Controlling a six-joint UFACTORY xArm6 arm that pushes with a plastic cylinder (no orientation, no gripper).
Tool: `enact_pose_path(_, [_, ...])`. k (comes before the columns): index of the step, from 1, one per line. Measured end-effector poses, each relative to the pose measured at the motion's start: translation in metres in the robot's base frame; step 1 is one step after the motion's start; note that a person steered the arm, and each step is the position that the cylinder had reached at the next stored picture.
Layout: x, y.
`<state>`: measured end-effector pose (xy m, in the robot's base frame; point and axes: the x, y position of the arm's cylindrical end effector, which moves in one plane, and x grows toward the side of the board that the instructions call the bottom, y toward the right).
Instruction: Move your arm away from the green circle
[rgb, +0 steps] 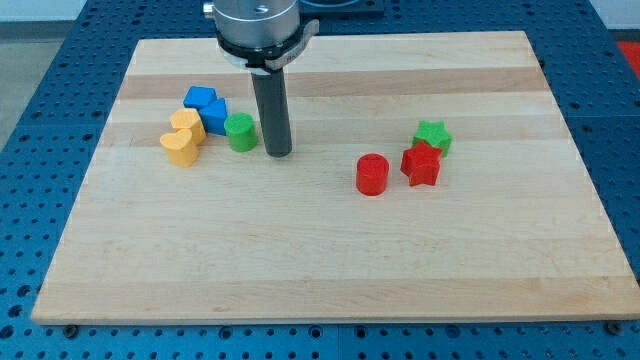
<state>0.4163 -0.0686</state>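
1. The green circle (240, 132) sits in the board's upper-left part, nearer the top edge than the bottom.
2. My tip (277, 153) stands just beside it on the view's right; I cannot tell whether they touch. There are no jaws: a bare rod, holding nothing.
3. Close on the circle's other side lie two blue blocks (207, 108) and two yellow blocks (184, 139), toward the left edge.
4. A red cylinder (372, 174), red star (421, 165) and green star (433, 136) cluster well apart, toward the right edge.
5. Risk: retreating leftward would shove the circle into the blue and yellow blocks; a long sweep right could strike the red cylinder.
6. No containers are in view on the wooden board (320, 260).
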Motion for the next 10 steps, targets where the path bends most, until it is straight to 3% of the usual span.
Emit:
enact_pose_path(3, [0.003, 0.000])
enact_pose_path(10, [0.069, -0.018])
